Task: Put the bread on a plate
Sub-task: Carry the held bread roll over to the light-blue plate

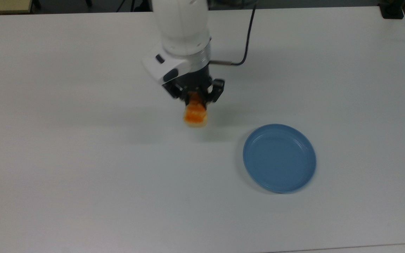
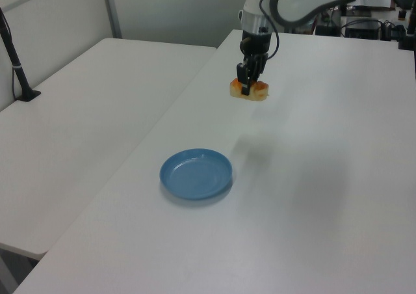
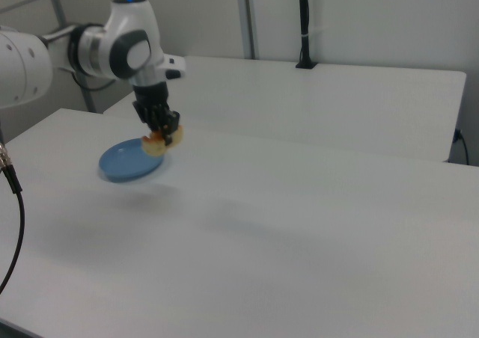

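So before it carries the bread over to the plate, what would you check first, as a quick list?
1. Claw shut on the bread: ok.
2. Bread lifted clear of the table, its shadow apart from it in the left view: ok.
3. Plate has nothing in it: ok.
4. Nothing on the table between bread and plate: ok.
5. Bread above the plate: not ok, it hangs to the top view's left of it.
6. Firmness of grip: cannot tell.

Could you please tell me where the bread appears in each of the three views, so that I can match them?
Top view: bread above centre, left of the plate.
Left view: bread upper centre, beyond the plate.
Right view: bread at left, in front of the plate.
Shared landmark: the plate.
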Robot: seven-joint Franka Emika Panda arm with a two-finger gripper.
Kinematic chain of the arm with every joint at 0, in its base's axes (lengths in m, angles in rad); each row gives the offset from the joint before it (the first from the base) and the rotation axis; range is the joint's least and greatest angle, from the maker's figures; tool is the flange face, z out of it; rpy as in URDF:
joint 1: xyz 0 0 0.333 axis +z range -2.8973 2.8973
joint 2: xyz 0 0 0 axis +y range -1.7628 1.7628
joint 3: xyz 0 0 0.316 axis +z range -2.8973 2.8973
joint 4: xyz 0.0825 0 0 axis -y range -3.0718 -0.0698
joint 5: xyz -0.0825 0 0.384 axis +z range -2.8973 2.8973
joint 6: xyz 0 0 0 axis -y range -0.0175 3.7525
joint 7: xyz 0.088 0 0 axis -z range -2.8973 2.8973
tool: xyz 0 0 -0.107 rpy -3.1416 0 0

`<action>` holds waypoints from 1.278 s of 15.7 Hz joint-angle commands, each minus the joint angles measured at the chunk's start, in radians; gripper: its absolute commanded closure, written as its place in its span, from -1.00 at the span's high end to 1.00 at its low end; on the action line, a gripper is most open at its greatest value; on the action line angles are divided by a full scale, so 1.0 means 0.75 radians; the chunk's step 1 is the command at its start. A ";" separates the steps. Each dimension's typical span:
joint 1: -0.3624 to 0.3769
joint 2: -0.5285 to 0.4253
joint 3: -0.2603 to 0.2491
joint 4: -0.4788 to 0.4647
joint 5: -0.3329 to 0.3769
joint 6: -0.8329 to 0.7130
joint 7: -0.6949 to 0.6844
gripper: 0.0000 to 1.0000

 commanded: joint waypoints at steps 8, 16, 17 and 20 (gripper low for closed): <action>0.205 0.225 0.083 0.378 -0.162 -0.160 0.418 -0.20; 0.294 0.366 0.071 0.398 -0.166 0.103 0.622 -0.20; 0.296 0.394 0.071 0.398 -0.170 0.146 0.647 -0.20; 0.326 0.439 0.069 0.396 -0.199 0.222 0.678 -0.20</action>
